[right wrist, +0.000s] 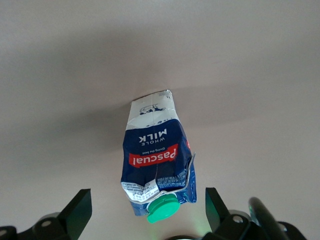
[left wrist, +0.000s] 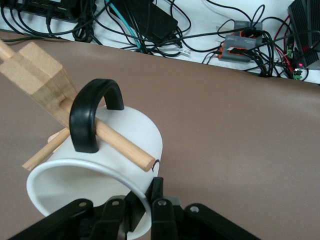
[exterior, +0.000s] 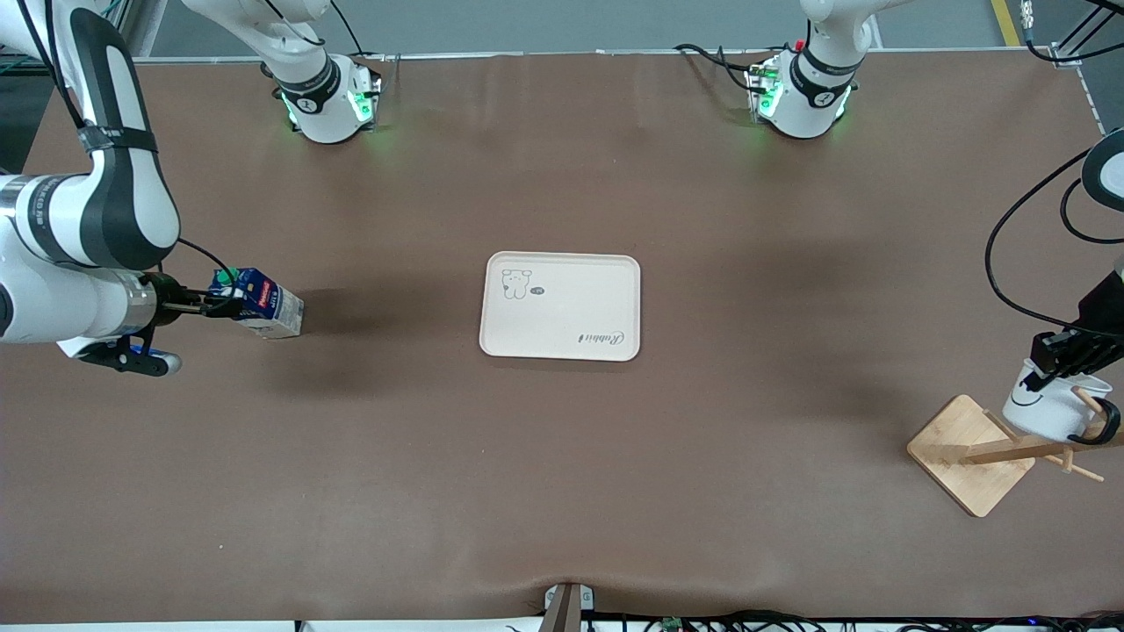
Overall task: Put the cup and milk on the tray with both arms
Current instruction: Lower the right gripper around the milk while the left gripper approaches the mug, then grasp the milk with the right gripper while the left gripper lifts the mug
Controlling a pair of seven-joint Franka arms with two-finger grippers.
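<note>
The dark-blue milk carton (exterior: 262, 304) with a green cap stands on the table toward the right arm's end. My right gripper (exterior: 230, 305) is open. In the right wrist view its fingers (right wrist: 80, 207) stand apart on either side of the carton's top (right wrist: 157, 165) without touching it. The white cup (exterior: 1054, 404) hangs by its black handle (left wrist: 90, 117) on a peg of a wooden rack. My left gripper (exterior: 1061, 358) is shut on the cup's rim (left wrist: 90, 167), one finger inside and one outside. The cream tray (exterior: 571, 307) lies at the table's middle with nothing on it.
The wooden rack's square base (exterior: 966, 452) sits near the left arm's end of the table, nearer the front camera than the tray. Its peg (left wrist: 120, 142) passes through the cup's handle. Cables and electronics (left wrist: 240, 42) lie off the table's edge.
</note>
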